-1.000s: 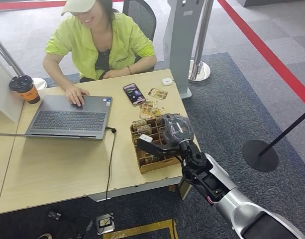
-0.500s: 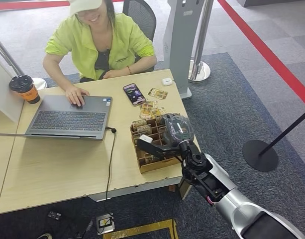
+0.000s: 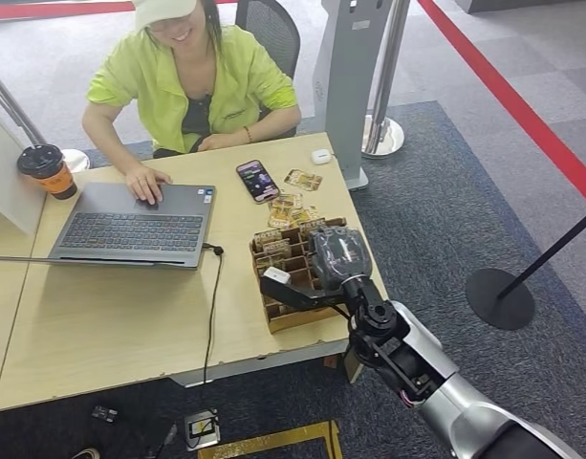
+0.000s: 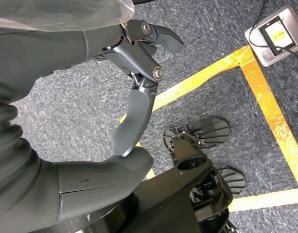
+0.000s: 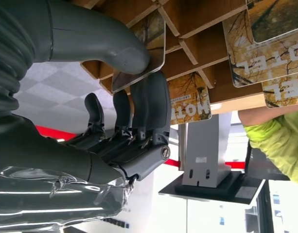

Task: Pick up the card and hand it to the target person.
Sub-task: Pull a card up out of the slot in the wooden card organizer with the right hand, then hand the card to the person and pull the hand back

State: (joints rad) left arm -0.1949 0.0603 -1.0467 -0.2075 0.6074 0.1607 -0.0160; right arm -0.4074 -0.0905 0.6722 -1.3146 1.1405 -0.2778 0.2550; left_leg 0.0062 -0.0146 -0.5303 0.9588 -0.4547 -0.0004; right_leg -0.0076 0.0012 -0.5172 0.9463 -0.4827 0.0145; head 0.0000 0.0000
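The card (image 5: 147, 48) sits at the wooden box (image 3: 293, 316), pinched between the right hand's (image 3: 314, 277) thick thumb and its dark fingers (image 5: 150, 102); the right wrist view shows the thumb pressed on one face and the fingers closed against the other. In the head view the hand is over the box's compartments near the table's (image 3: 117, 316) front right corner, and a small white piece shows at the end of the black bracket on the wrist. Other cards (image 5: 257, 58) stand in the box's slots, and a few more cards (image 3: 302, 180) lie loose on the table just behind it, beside a phone (image 3: 257, 180). The person (image 3: 192, 81) in a yellow-green shirt sits across the table with a hand on a laptop (image 3: 135, 225); a coffee cup (image 3: 48, 170) stands at the far left. The left hand (image 4: 103, 145) hangs over grey carpet (image 4: 220, 68), a finger curled in to touch the thumb, holding nothing.
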